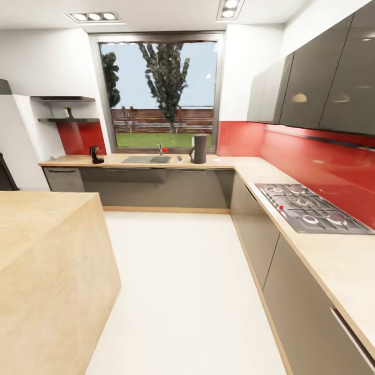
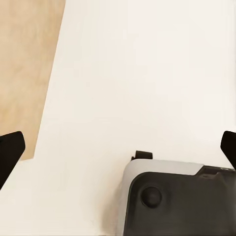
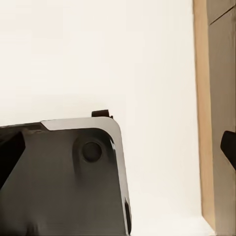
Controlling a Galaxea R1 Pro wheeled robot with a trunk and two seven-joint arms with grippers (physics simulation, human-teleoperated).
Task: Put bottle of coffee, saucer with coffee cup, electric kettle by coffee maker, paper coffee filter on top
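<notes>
1. Kitchen surroundings are showing in the head view: a white floor (image 1: 182, 291) is stretching toward a far bench (image 1: 156, 162) running under a large window (image 1: 159, 91), with a red backsplash (image 1: 323, 161) behind it.
2. Sitting on that far bench at about eleven o'clock in the head view, the coffee maker (image 1: 96, 154) is standing as a small dark and red unit near the bench's left end.
3. Well apart from it, at about twelve o'clock, the electric kettle (image 1: 199, 149) is standing upright on the same bench, just right of the sink (image 1: 146, 160).
4. Above the coffee maker, a wall shelf (image 1: 67, 120) is carrying a small object (image 1: 68, 111), too small and blurred to name.
5. Along the three o'clock side, the bench is turning a corner and carrying a gas hob (image 1: 307, 207), with dark wall cabinets (image 1: 323, 78) hanging over it.
6. At eight o'clock, a pale wooden island (image 1: 47, 271) is standing close to the camera.
7. Seen in the left wrist view, the left tool (image 2: 118, 147) is holding its dark fingers (image 2: 10, 150) wide apart over the floor and the grey robot base (image 2: 177, 201), gripping nothing.
8. Seen in the right wrist view, the right tool (image 3: 118, 147) is likewise spread apart and empty, hanging over the floor beside a wooden plinth (image 3: 204, 123).
</notes>
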